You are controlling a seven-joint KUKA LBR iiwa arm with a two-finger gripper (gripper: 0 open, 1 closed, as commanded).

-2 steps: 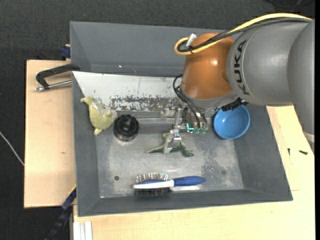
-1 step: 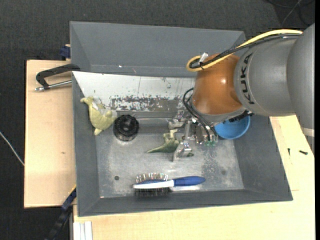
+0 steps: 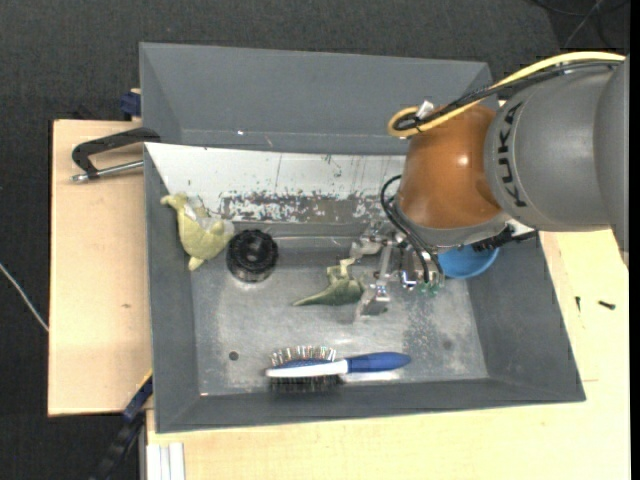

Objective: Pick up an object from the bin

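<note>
The gripper (image 3: 371, 280) hangs open at the right end of the green dinosaur (image 3: 336, 289), mid-bin (image 3: 300, 88).

Grey bin (image 3: 220, 318): green dinosaur (image 3: 335, 290), brush (image 3: 335, 366), black cap (image 3: 250, 254), yellowish toy (image 3: 200, 232)
</note>
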